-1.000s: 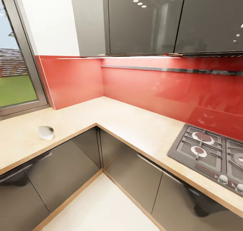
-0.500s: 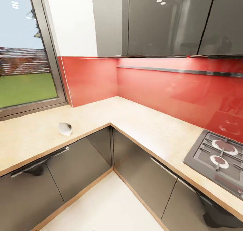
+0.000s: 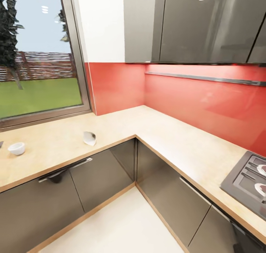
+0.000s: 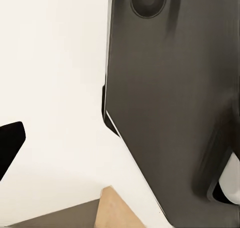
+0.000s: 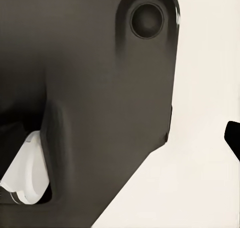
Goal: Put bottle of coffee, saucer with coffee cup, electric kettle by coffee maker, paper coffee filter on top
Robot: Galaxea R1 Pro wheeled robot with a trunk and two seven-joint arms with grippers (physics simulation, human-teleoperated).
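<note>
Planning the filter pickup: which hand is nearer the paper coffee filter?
Left, probably: the paper coffee filter lies on the countertop left of centre, that arm's side. The left hand and right hand both face floor, seemingly lowered.

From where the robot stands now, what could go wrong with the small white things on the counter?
1. The paper coffee filter lies close to the front edge of the countertop; a careless approach might push it off.
2. The coffee cup sits at the far left of the head view, so a reach from here could be poorly seen.
3. The filter is light paper and may crumple when gripped.
</note>
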